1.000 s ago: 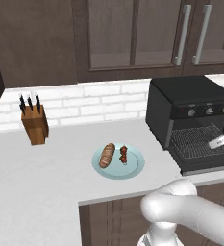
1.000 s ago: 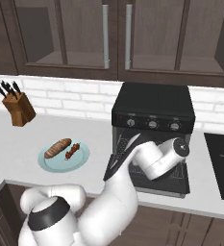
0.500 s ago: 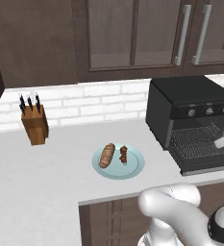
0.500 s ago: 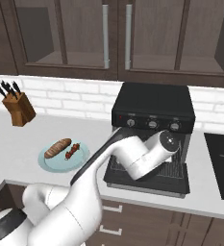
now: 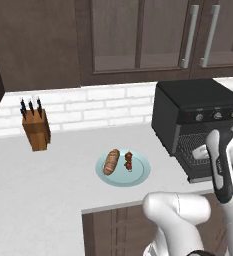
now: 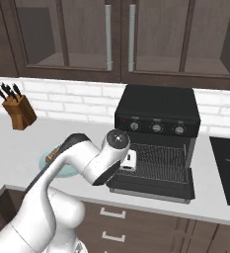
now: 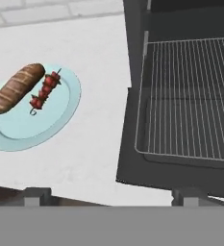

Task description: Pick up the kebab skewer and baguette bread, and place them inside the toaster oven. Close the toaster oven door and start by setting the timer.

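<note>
The toaster oven door [image 7: 152, 173] lies open; the kebab skewer [image 7: 45, 91] and baguette bread [image 7: 17, 88] wait unpicked. Jaws apart and empty. Next: reach the plate [image 7: 60, 117] near the table's front edge.

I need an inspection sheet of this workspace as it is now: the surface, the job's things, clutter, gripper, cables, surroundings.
Surface: white counter, bare around the plate.
Job's things: kebab skewer and baguette bread lie side by side on the light blue plate; toaster oven with its door dropped open, wire rack empty.
Clutter: knife block by the wall.
Gripper: fingers at the hand view's bottom edge, apart, holding nothing.
Cables: nothing seen.
Surroundings: dark cabinets, white brick backsplash, cooktop.
</note>
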